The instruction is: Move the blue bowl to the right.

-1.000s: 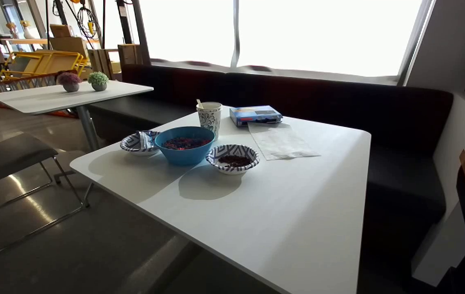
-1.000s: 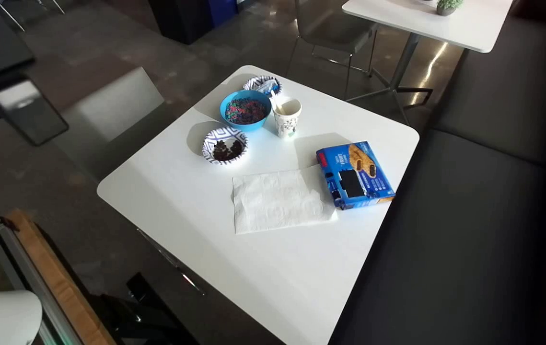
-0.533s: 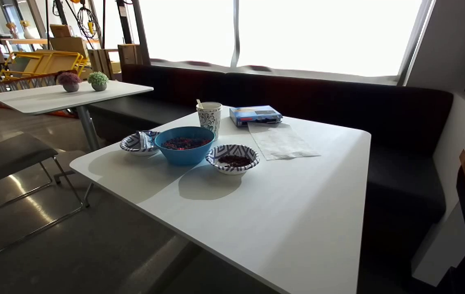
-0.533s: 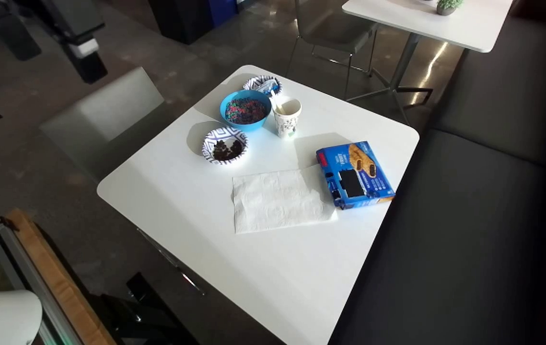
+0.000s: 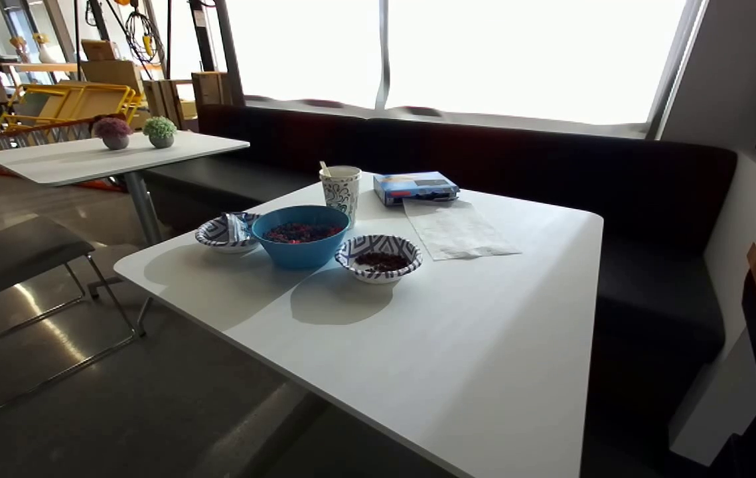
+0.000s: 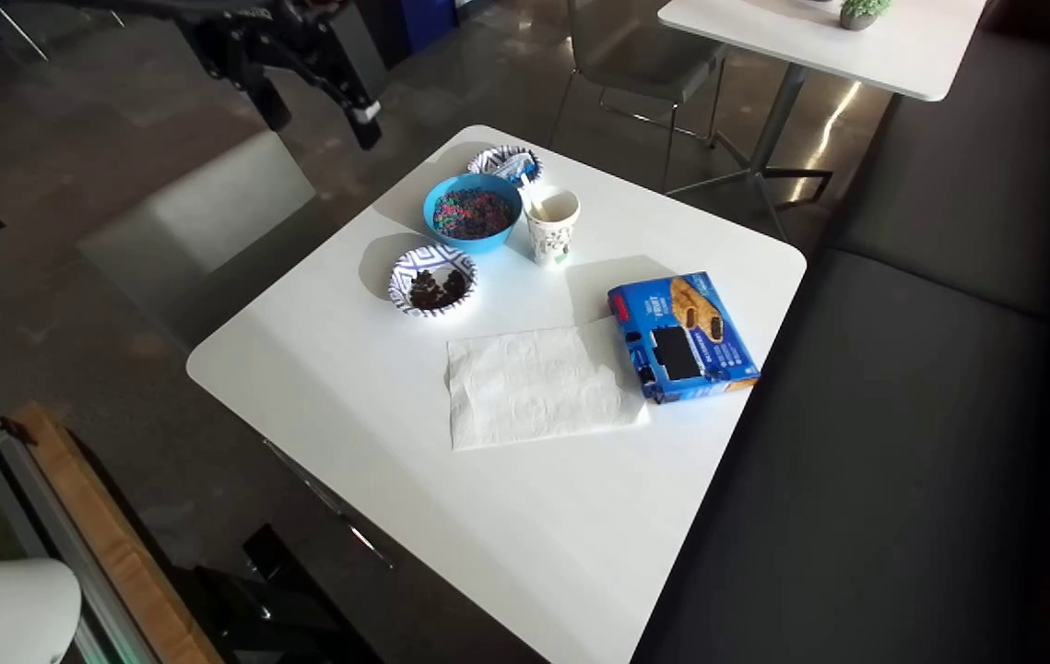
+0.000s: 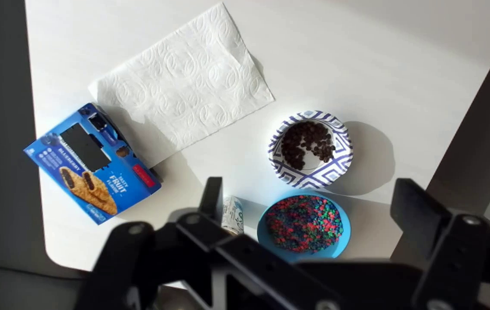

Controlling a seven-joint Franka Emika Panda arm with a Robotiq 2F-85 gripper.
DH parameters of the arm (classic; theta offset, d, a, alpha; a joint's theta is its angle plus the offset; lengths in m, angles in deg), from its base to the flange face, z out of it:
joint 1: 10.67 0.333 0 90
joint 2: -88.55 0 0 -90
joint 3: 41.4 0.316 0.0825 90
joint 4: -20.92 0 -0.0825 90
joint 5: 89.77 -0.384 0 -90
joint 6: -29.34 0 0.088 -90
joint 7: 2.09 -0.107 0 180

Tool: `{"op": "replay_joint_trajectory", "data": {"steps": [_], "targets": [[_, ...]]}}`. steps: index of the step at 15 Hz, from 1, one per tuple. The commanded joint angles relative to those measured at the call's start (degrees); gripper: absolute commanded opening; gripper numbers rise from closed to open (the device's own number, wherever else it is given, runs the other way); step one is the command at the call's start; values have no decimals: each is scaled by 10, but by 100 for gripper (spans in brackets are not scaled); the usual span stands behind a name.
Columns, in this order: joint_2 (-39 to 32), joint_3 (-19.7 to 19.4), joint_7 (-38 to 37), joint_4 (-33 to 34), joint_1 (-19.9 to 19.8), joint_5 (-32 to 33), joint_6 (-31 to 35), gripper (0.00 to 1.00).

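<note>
The robot's gripper (image 6: 323, 126) is moving through the air, and in an exterior view it is showing farther from the left edge than half a second ago. It is getting nearer to the blue bowl (image 6: 480, 246) in that view, but it is hanging well apart from it. Its fingers (image 7: 417, 211) are staying spread wide, one away from the other. In the wrist view, the blue bowl is showing between them, down on the white table (image 7: 399, 64).

The blue bowl is staying in the same spot as before. It is holding lots of tiny red, green and dark blue bits (image 7: 305, 224). A zigzag bowl (image 5: 378, 277) with dark brown bits (image 5: 383, 263) is sitting just beside it, and on its other side another zigzag bowl (image 5: 228, 247) is holding something shiny (image 5: 237, 229). A paper cup (image 6: 554, 242) with a stick (image 5: 324, 170) poking out is standing just beside the blue bowl too. Farther off, a blue box (image 6: 683, 337) is lying at the edge of a white paper towel (image 6: 538, 387). All of these are keeping their old places.
</note>
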Motion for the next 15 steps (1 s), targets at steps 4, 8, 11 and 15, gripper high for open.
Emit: {"op": "replay_joint_trajectory", "data": {"steps": [4,8,11,15], "targets": [[-141,30,-61,58,1,-116,12,100],[-212,68,-175,143,1,-160,-58,100],[-265,80,-254,209,-4,-180,-91,100],[-271,82,-281,213,-5,-186,-82,100]]}}
